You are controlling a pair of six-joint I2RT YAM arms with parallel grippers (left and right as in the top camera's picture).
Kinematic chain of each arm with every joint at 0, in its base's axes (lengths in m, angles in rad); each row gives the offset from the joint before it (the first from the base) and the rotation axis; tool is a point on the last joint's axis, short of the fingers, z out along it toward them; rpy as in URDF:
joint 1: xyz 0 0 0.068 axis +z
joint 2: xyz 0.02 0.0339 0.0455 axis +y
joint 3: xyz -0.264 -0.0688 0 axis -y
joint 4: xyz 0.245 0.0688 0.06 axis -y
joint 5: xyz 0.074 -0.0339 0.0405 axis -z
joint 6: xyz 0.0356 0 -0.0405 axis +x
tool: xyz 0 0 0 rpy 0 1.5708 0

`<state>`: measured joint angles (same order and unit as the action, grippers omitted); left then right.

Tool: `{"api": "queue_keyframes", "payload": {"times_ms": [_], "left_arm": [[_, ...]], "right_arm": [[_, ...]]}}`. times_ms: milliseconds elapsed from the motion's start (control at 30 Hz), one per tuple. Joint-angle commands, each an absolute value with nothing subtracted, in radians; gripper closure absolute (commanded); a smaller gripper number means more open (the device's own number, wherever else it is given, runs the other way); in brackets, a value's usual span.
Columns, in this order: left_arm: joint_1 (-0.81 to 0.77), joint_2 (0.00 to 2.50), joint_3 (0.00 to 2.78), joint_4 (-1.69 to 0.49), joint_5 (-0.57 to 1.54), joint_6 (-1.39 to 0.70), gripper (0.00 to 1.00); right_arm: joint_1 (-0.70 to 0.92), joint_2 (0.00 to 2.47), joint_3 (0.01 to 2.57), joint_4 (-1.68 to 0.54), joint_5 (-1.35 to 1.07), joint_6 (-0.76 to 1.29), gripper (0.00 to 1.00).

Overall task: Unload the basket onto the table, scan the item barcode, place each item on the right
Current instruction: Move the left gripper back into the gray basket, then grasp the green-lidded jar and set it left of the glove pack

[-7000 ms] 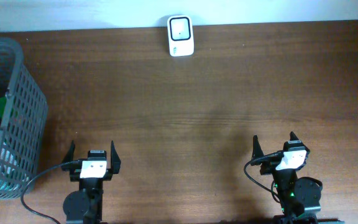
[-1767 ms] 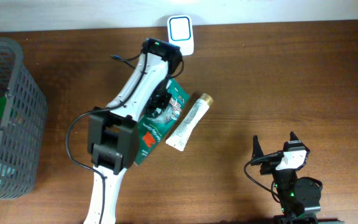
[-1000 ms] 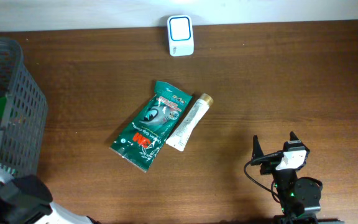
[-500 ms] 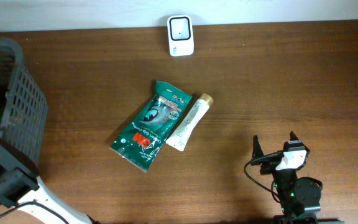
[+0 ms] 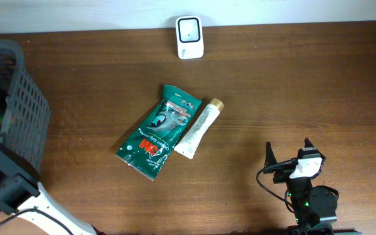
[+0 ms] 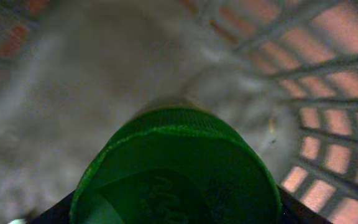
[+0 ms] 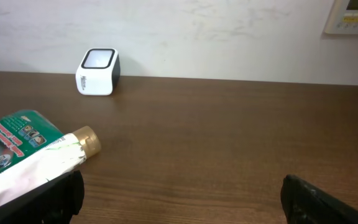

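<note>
A green cap [image 6: 176,168] of an item fills the left wrist view, seen inside the grey basket [image 5: 19,111]. My left gripper [image 6: 173,216] straddles this cap, its dark fingers just showing at the bottom corners; contact is unclear. The white scanner [image 5: 189,38] stands at the table's far edge. On the table's middle lie a green packet [image 5: 154,132] and a white tube [image 5: 198,127] with a gold cap, side by side. My right gripper [image 5: 291,151] rests open at the front right, holding nothing, and faces the scanner [image 7: 97,63] and the tube [image 7: 42,167].
The basket's mesh walls [image 6: 328,93] close in around the left gripper. The left arm [image 5: 8,192] reaches from the front left corner into the basket. A white wall [image 7: 197,31] rises behind the table's far edge.
Over the last second the left arm has swung into the basket and lowered over the green-capped item. The packet, tube and right arm have not moved.
</note>
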<state>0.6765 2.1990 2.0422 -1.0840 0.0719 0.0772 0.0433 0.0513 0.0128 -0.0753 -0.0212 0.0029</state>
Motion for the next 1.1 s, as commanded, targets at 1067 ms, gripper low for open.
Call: {"api": "queue_keyframes", "payload": {"times_ms": [1067], "left_arm": [[-0.024, 1.904, 1.334, -0.722, 0.131, -0.041, 0.54]], "right_arm": [[0.039, 0.047, 0.006, -0.078, -0.026, 0.004, 0.01]]}}
